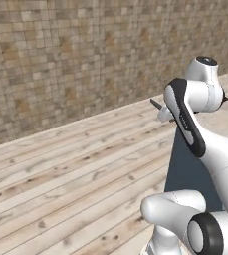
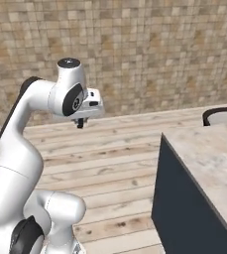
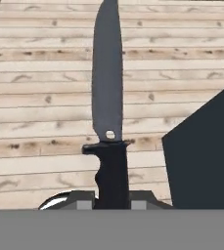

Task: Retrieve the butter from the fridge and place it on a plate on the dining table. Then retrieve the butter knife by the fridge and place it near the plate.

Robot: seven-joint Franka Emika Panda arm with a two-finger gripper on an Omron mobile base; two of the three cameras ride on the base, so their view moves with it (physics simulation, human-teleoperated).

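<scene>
Knife handle [image 3: 112, 173] is closest to the hand cam, clamped between the gripper [image 3: 112, 200] fingers, grey blade running straight out to 12 o'clock over the plank floor [image 3: 45, 112]. Jaws are closed tight on the butter knife [image 3: 107, 83] at its black handle, so the blade stays clear of the fingers and it can be laid flat later.

Left base view: blade tip pokes out at roughly 9 o'clock from the wrist, arm tucked high. My guess is that it's held in a carry pose while the base moves.

Dining table [image 2: 209, 149] sits at 3 o'clock in the right base view, dark blue base below the stone top. A round rim, likely a chair back, shows past the far end; can't see the plate or butter.

Judgement: the butter part is probably finished, with the knife delivery under way. Next job is reaching the plate and setting the knife beside it.
</scene>
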